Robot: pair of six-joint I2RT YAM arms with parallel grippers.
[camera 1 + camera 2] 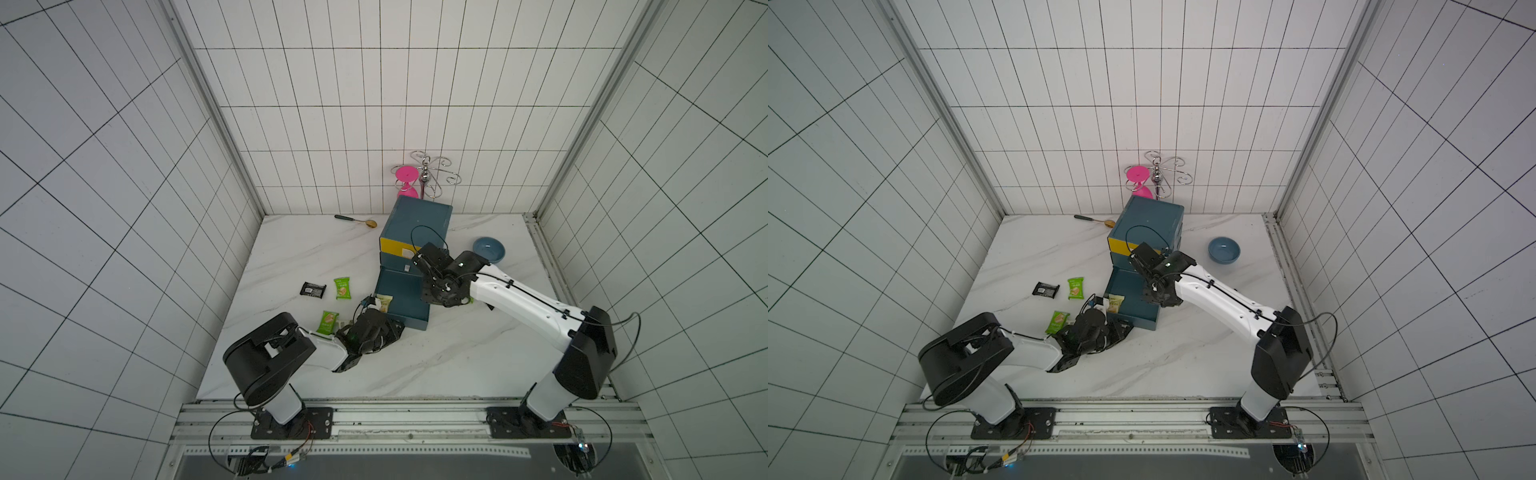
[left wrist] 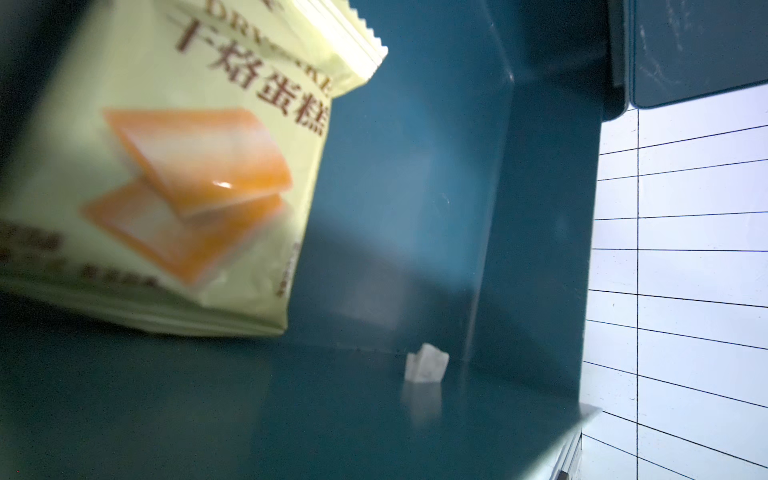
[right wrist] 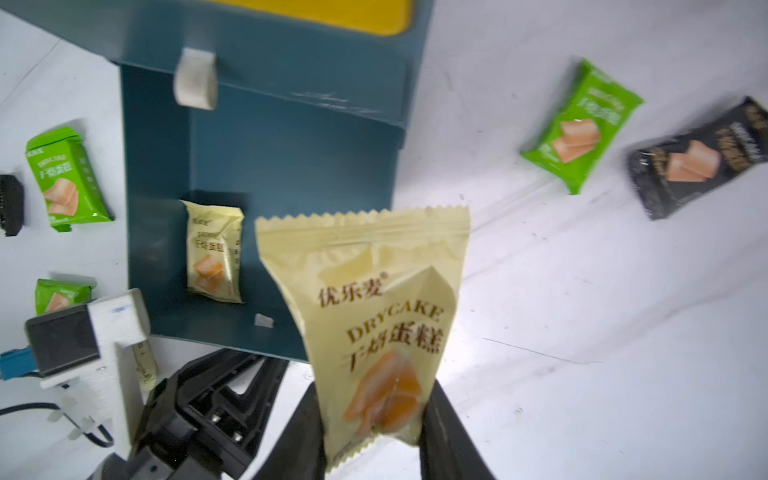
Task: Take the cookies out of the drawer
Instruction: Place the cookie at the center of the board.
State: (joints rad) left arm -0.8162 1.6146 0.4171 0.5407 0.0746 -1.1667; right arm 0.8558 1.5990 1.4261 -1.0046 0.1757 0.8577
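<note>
The blue cabinet's bottom drawer [image 1: 409,305] [image 3: 299,166] stands pulled out. One pale yellow cookie packet [image 3: 214,253] [image 1: 384,302] [image 2: 166,174] leans inside it against the left wall. My right gripper [image 3: 374,399] [image 1: 442,296] is shut on another pale yellow packet [image 3: 374,316], held up over the drawer's front right corner. My left gripper [image 1: 390,328] [image 1: 1121,328] lies low at the drawer's front left corner, its jaws hidden. On the table lie green packets [image 1: 342,288] [image 1: 327,322] [image 3: 582,124] and black packets [image 1: 312,289] [image 3: 698,158].
A blue bowl [image 1: 488,249] sits right of the cabinet [image 1: 417,220]. A spoon [image 1: 357,221] lies at the back wall. Behind the cabinet stand a pink hourglass [image 1: 406,183] and a metal hook rack [image 1: 434,174]. The white end of the drawer's pull tab shows on the inside of its front wall.
</note>
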